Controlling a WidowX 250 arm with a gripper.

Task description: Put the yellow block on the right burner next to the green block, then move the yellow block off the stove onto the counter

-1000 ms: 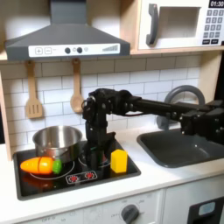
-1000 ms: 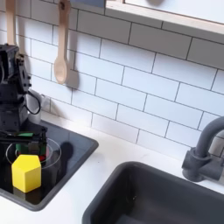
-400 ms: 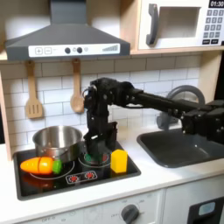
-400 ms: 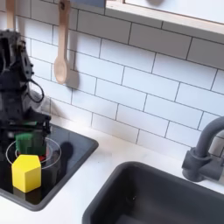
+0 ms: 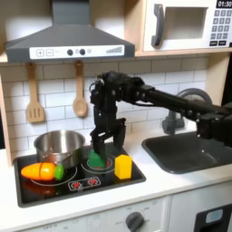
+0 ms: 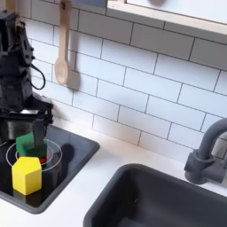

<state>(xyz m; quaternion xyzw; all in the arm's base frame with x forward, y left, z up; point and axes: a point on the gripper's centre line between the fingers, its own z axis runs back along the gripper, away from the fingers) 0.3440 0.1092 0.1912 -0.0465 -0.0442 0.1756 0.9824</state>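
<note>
on the stove (image 5: 36, 188), a plain yellow block (image 5: 123, 166)

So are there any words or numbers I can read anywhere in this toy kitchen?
Microwave keypad: rows of small white buttons in the first exterior view, with marks too blurred to read.
Microwave display: pale digits that read 01:30.
Range hood: small control symbols, too small to read.
Stove: red marks at the front edge, no readable text.
Oven front: faint printed marks around the dial, too small to read.
</note>
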